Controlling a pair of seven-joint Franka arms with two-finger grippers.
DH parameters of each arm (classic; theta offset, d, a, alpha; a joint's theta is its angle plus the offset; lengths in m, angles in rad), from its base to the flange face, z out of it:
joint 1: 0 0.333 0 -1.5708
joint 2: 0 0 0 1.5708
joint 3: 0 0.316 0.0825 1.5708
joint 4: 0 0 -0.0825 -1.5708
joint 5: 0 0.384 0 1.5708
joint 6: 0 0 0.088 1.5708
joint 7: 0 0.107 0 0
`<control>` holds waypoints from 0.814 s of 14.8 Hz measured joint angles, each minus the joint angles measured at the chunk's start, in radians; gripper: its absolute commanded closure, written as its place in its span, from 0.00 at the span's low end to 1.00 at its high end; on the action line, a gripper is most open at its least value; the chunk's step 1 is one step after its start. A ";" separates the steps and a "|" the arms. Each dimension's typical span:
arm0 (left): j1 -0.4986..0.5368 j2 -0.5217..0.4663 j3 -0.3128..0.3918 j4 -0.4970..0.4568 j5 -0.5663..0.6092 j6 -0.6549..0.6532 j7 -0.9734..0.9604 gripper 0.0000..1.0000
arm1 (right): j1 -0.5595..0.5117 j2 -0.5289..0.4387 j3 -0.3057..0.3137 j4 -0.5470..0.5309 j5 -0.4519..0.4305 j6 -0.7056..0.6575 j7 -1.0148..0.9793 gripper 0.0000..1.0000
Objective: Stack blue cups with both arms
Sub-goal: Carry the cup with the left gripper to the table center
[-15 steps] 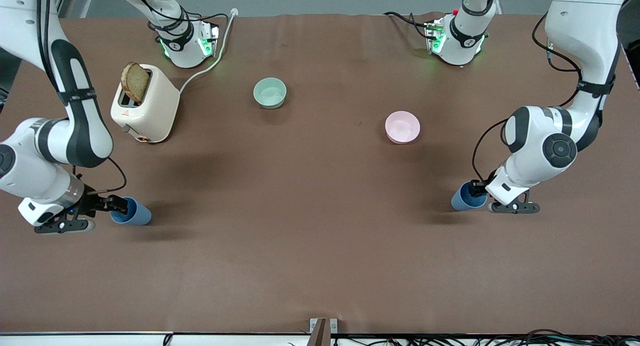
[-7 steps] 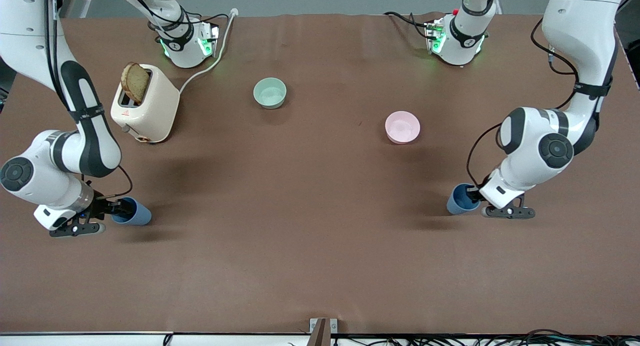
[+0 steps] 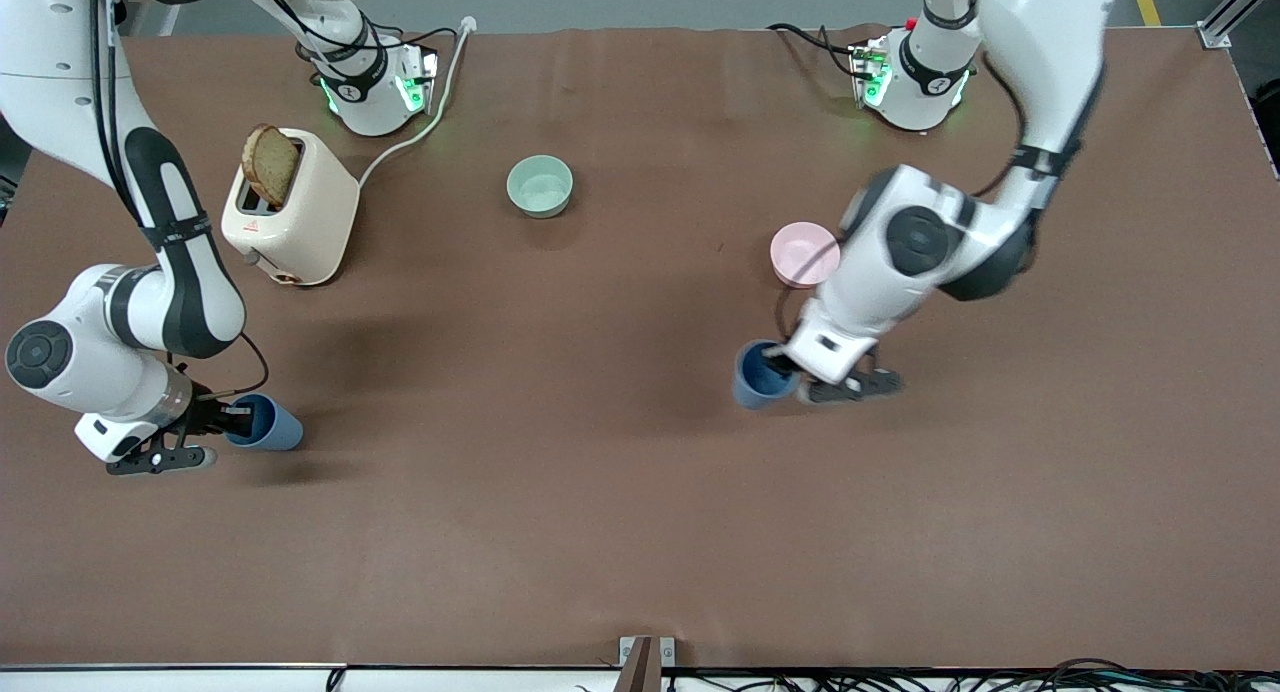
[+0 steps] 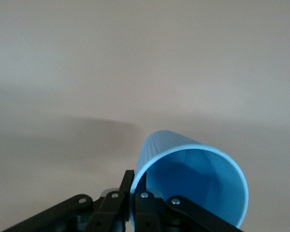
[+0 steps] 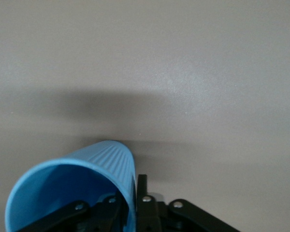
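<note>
One blue cup [image 3: 755, 376] hangs tilted over the middle of the table, nearer the camera than the pink bowl [image 3: 800, 254]. My left gripper [image 3: 782, 364] is shut on its rim, one finger inside and one outside; in the left wrist view the cup [image 4: 193, 186] fills the lower part beside the gripper [image 4: 134, 191]. The other blue cup [image 3: 266, 424] is at the right arm's end of the table. My right gripper [image 3: 232, 413] is still closing on its rim; the right wrist view shows that cup's wall between the fingers [image 5: 137, 193].
A mint-green bowl [image 3: 540, 186] sits mid-table toward the arm bases. A cream toaster [image 3: 290, 209] with a slice of toast stands near the right arm's base, its cord running to the table's edge. Brown tabletop [image 3: 560, 512] lies open toward the camera.
My left arm has swung its cup from the left arm's end of the table to over the middle, beside the pink bowl. The right gripper and its cup shifted only slightly.
</note>
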 measured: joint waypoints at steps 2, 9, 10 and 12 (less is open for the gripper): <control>-0.103 0.057 0.004 0.042 0.023 0.000 -0.158 1.00 | 0.004 -0.008 0.004 0.073 0.001 -0.127 0.005 0.99; -0.209 0.240 0.010 0.163 0.185 0.001 -0.445 0.01 | 0.083 -0.185 0.062 0.182 0.002 -0.344 0.289 0.99; -0.208 0.240 0.013 0.174 0.187 0.001 -0.445 0.00 | 0.100 -0.208 0.095 0.182 0.001 -0.363 0.371 0.99; -0.201 0.234 0.014 0.207 0.190 -0.005 -0.445 0.00 | 0.116 -0.242 0.186 0.181 0.000 -0.393 0.526 0.99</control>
